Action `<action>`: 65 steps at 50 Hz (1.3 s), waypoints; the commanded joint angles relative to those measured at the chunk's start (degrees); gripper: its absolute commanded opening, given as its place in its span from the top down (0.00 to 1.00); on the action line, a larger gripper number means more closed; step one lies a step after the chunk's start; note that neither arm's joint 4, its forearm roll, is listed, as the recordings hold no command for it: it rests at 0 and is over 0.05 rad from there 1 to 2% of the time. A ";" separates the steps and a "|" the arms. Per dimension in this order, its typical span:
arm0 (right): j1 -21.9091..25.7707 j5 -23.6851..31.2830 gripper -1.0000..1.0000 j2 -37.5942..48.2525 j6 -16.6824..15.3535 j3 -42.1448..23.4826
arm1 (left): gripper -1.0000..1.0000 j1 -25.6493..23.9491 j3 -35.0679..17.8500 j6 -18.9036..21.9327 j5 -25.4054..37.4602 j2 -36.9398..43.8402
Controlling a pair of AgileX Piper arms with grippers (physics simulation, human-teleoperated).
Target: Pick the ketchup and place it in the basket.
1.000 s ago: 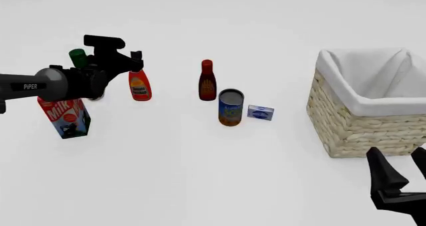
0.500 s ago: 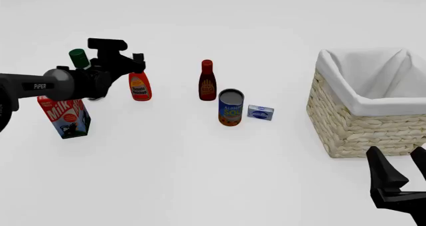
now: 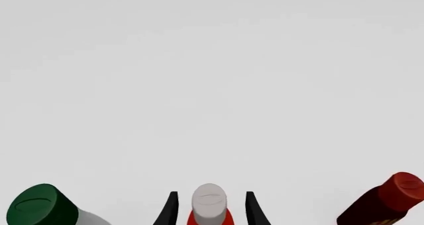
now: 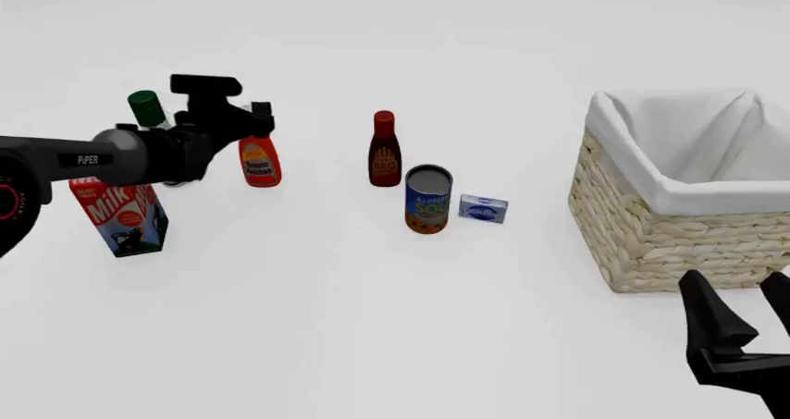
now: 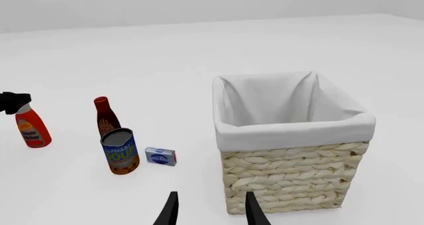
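**Status: Approach complete, grasp not yet made**

1. Target position. The ketchup (image 4: 259,160) stands upright on the table (image 4: 370,326) at the far left, well apart from the basket (image 4: 672,225) on the far right. The basket holds nothing that I can see; its white lining is bare in the right wrist view.

2. Left arm. I have the left gripper (image 4: 253,118) at the top of the ketchup. In the left wrist view the white cap sits centred between the two fingertips (image 3: 171,207), with a clear gap on each side. I read the fingers as spread and not touching the bottle. The ketchup is not lifted.

3. Right arm. The right gripper (image 4: 741,331) hangs low at the near right, just in front of the basket, fingers parted and holding nothing.

4. Nearby objects. The green-capped bottle (image 4: 150,110) and the milk carton (image 4: 121,217) stand close on the left of the ketchup; the BBQ bottle (image 4: 384,151), the soup can (image 4: 427,199) and a small blue box (image 4: 483,208) lie between the ketchup and the basket.

5. Remaining work, in my judgement: close on the neck or body, lift clear, carry across over the can and box, and release inside the basket. Every step after the approach is outstanding.
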 commanded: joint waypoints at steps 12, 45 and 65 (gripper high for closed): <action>0.00 -0.77 0.00 0.90 0.12 0.00 | 0.00 -0.13 -1.31 -0.06 0.06 1.97; 0.01 -1.56 0.00 1.93 0.22 0.00 | 0.00 0.29 -2.80 -0.38 0.27 4.23; -0.01 -0.77 0.00 0.97 0.25 0.00 | 1.00 -0.09 -0.94 -1.06 0.02 2.70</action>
